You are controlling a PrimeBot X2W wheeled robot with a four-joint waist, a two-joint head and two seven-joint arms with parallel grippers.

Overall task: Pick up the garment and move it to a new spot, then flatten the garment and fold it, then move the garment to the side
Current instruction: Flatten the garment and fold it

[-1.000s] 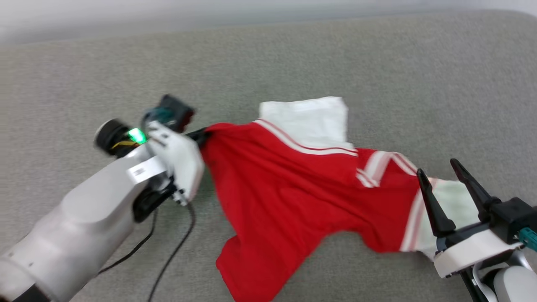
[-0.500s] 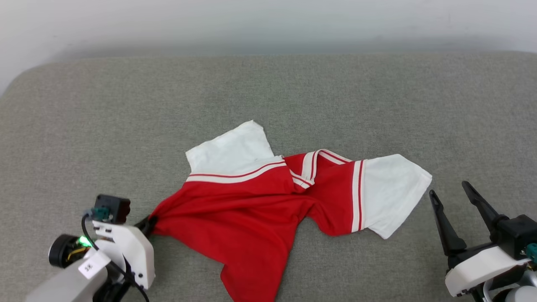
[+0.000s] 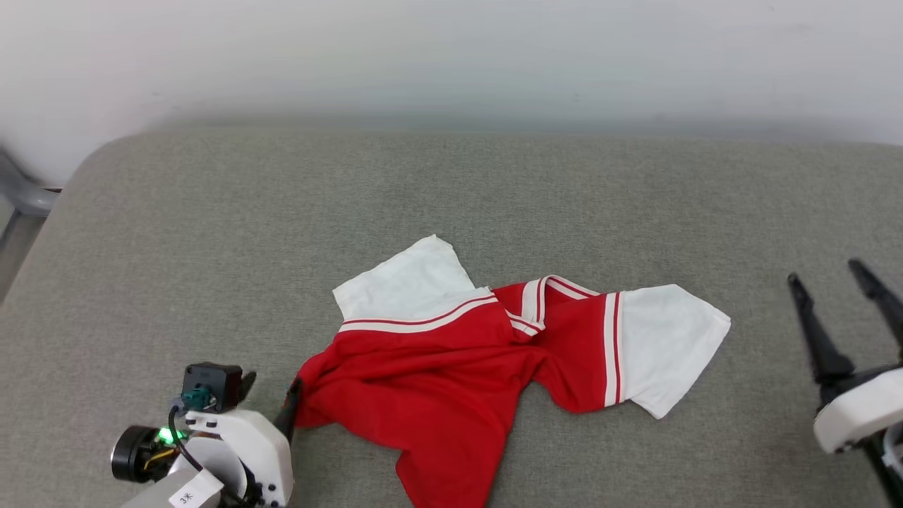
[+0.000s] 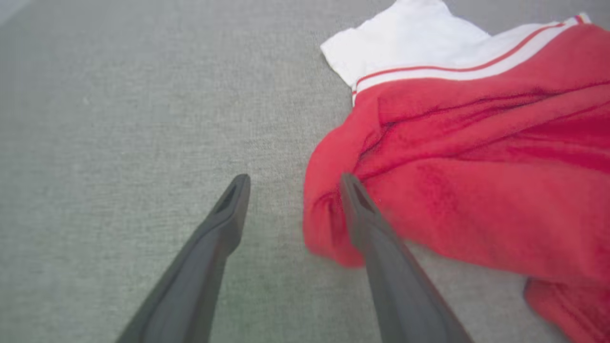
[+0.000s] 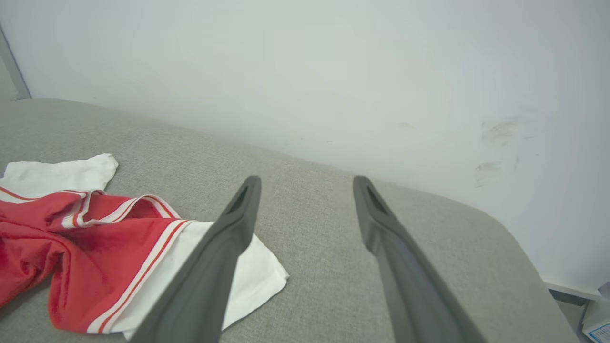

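On cushion point(image 3: 211, 233), garment point(image 3: 437, 381) crumpled, left tool point(image 4: 294, 180) spread

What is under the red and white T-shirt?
The T-shirt lies crumpled on the grey cushion, which shows beside it. Anything else beneath its folds is hidden by the cloth.

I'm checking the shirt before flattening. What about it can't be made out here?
- Shirt hem: cut off by the head view's bottom edge.
- Left wrist view: a finger of the left gripper overlaps the shirt's corner; contact unclear.
- Right wrist view: a right gripper finger covers part of the white sleeve.
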